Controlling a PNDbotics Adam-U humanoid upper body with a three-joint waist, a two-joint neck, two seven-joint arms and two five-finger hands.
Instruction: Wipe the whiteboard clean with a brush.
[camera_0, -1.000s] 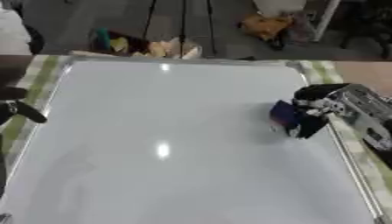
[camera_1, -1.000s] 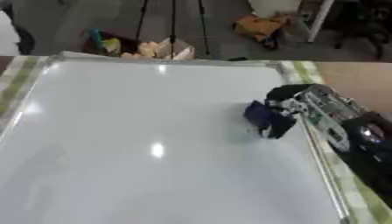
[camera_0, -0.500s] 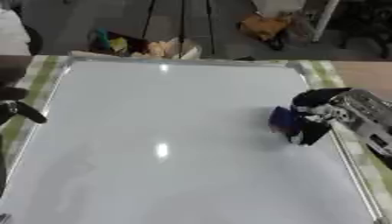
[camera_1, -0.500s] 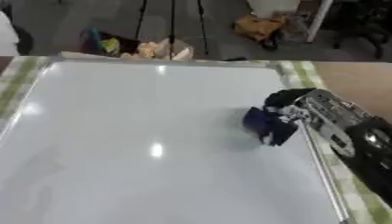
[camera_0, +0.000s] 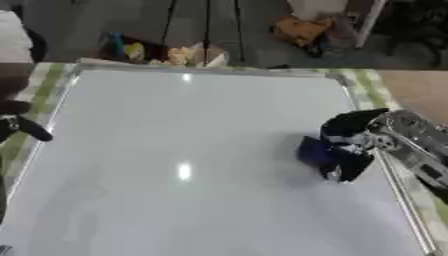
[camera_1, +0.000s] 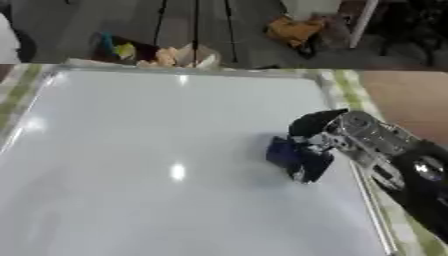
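Right hand (camera_0: 354, 145) first: its fingers are curled around the blue brush (camera_0: 313, 150), which is pressed flat on the whiteboard (camera_0: 175, 130) close to the board's right edge, about halfway between the far and near edges. From my seat the brush shows as a dark blue block sticking out of the hand toward the board's middle; I cannot make out which face carries the felt.

My left hand (camera_0: 19, 125) sits off the board's left edge, only a couple of dark fingers showing, and I cannot tell whether they are curled or relaxed.

I see no marks on the white surface, only 2 glare spots, so I judge the wiping is far along or the remaining ink is too faint for me to see.

What worries me from here:
1. The hand is working right beside the metal frame (camera_0: 394, 185) on the right edge. A stroke outward could knock the brush or fingers against it and twist the brush in my hold.
2. If the wrist tilts, only a corner of the brush would touch and leave streaks.
3. The board lies loose on a green striped cloth (camera_0: 372, 87); a hard sideways drag could slide it.
4. Glare may hide leftover ink from me.
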